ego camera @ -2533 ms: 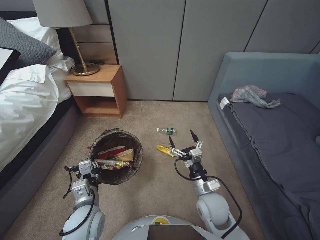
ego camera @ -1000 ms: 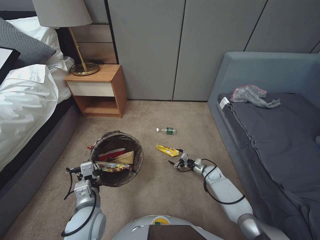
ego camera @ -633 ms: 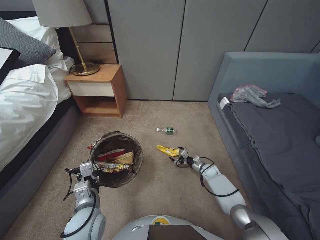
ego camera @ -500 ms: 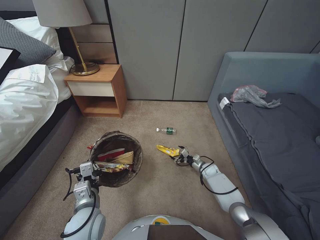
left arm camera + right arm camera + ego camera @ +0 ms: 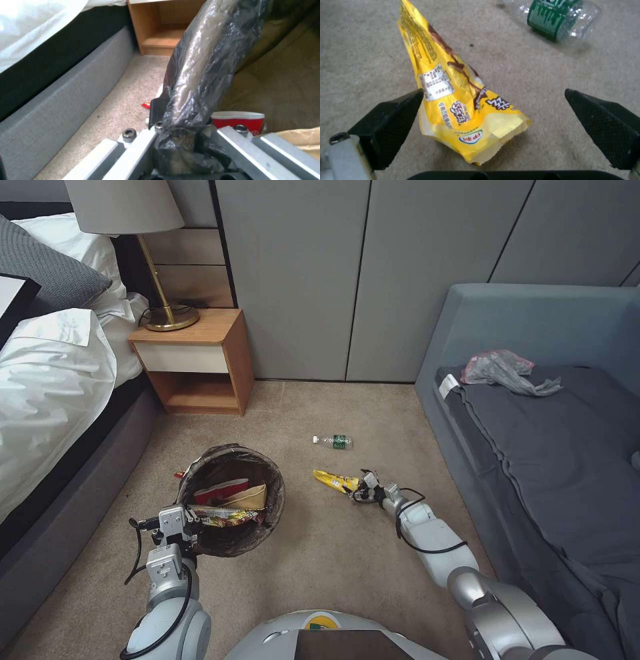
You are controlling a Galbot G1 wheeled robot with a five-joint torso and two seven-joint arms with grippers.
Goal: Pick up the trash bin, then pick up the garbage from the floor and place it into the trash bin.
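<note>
The right gripper (image 5: 360, 488) is down at the carpet (image 5: 320, 553) in front of the grey sofa (image 5: 533, 447), its arm stretched forward and low, and its two black fingers (image 5: 391, 120) are spread wide with nothing clamped. The yellow snack wrapper (image 5: 460, 100) lies on the carpet with its near, open end between those fingers: in the right wrist view one finger is touching or almost touching the wrapper's edge, while the other finger stands well clear of it on the far side. The rest of the wrapper runs away from the gripper, tapering toward its far end. Beyond it, apart from the wrapper, a small clear bottle with a green label (image 5: 333, 441) lies on its side. The left gripper (image 5: 175, 519) is closed on the near rim of the trash bin (image 5: 230, 500), its fingers pinching the dark bag folded over that rim, as the left wrist view shows up close. The bin sits left of the wrapper, between the bed (image 5: 47, 400) and the right arm, and holds a red packet, a tan paper piece and a colourful wrapper. A small red scrap (image 5: 145, 105) lies on the carpet just beside the bin, on the bed side
</note>
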